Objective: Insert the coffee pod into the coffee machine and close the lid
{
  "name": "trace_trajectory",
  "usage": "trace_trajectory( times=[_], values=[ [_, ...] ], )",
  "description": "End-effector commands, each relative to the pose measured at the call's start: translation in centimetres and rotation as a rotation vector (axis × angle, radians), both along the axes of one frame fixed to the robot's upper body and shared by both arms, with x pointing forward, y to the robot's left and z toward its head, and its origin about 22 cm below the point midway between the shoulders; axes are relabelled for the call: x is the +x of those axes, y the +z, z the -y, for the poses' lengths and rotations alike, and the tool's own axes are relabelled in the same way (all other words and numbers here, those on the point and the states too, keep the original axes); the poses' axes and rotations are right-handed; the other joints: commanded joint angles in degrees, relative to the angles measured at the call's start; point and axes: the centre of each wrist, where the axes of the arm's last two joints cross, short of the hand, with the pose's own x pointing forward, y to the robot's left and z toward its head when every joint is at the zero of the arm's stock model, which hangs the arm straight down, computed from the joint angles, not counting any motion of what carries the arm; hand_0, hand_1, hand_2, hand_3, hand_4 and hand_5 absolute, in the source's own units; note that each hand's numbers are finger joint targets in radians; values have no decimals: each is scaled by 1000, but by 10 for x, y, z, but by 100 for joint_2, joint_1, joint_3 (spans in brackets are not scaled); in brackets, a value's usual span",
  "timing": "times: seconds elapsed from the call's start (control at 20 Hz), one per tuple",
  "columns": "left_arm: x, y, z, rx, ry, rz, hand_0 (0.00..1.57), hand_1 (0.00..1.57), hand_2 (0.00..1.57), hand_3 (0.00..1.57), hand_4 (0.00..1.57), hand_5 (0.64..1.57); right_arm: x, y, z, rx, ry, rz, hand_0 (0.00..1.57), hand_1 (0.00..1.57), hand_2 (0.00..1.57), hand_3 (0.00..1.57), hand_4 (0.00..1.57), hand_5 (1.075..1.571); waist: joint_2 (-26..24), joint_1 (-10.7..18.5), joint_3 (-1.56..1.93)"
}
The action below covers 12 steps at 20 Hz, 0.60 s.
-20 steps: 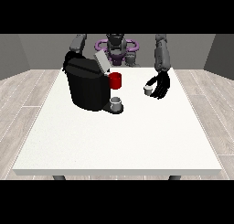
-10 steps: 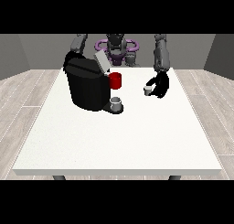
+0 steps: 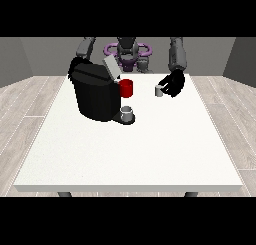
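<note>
Hand at view's right (image 3: 173,84) has lifted slightly off the surface (image 3: 150,149) since a second ago, fingers curled round the pod (image 3: 159,90), right of the machine (image 3: 95,94) whose lid (image 3: 111,68) stands open — grasp done, carry pending.

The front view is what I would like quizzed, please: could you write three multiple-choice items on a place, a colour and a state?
1. Where is the coffee pod?
A. On the machine's drip tray
B. At the hand at the view's right
C. At the table's near edge

2. What colour is the mug beside the coffee machine?
A. Red
B. Blue
C. Green

3. How is the machine's lid?
A. Shut flat
B. Raised open
C. Lying on the table

Answers:
1 B, the small grey pod sits at the fingers of that hand.
2 A, it shows red against the black machine.
3 B, the lid slants up above the body.
</note>
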Motion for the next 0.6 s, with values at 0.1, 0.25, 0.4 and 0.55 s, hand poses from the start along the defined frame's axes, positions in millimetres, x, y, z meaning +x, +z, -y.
trace_trajectory(
  times=[0.1, 0.25, 0.4, 0.55],
  values=[
    [22, 41, 27, -25, -87, 1, 1243, 1243, 1327, 1315, 535, 1571, 12, 2, 8, -18, -4, -64, 0, 0, 0, 0, 488, 1571, -316, 108, -1],
    [30, 68, 24, -15, -114, 52, 1235, 1235, 1323, 1291, 571, 1571, 3, -14, 1, -4, 35, -51, 0, 0, 0, 0, 443, 1571, -246, -10, 0],
    [40, 98, 29, 3, -99, 77, 1255, 1255, 1332, 1288, 556, 1571, 12, -2, -14, -12, 36, 10, 0, 0, 0, 0, 468, 1571, -119, -153, 0],
    [33, 76, 24, -3, -93, 94, 1255, 1255, 1332, 1288, 556, 1571, 6, -2, -18, 4, 54, 4, 0, 0, 0, 0, 489, 1571, -125, -259, -2]
  ],
)
